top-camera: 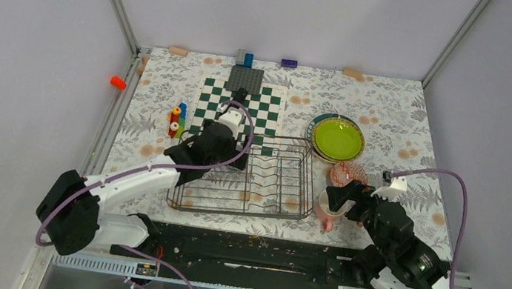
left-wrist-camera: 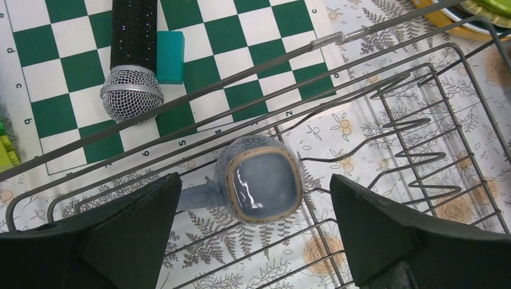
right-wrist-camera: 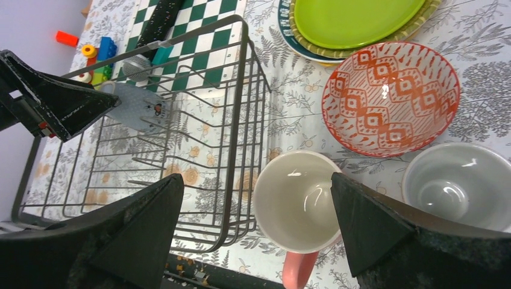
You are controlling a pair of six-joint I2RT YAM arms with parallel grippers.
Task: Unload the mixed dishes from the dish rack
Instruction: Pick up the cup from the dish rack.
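The dark wire dish rack (top-camera: 229,212) lies mid-table and holds only a small blue-grey cup (left-wrist-camera: 262,180), which lies tipped over near the middle of its far side and also shows in the right wrist view (right-wrist-camera: 141,105). My left gripper (left-wrist-camera: 256,241) is open just above this cup, its fingers either side. My right gripper (right-wrist-camera: 256,241) is open above the large pink mug (right-wrist-camera: 295,201), which stands upright on the table right of the rack. Beside the mug are a red-patterned bowl (right-wrist-camera: 391,96) and a small pale cup (right-wrist-camera: 458,186). The stacked plates (top-camera: 336,138), lime-green on top, lie beyond.
A green-and-white checkered board (top-camera: 265,108) lies behind the rack with a microphone (left-wrist-camera: 132,60) and a teal block (left-wrist-camera: 170,57) on it. Colourful toy blocks (top-camera: 177,119) sit left of the board. Loose blocks line the far edge.
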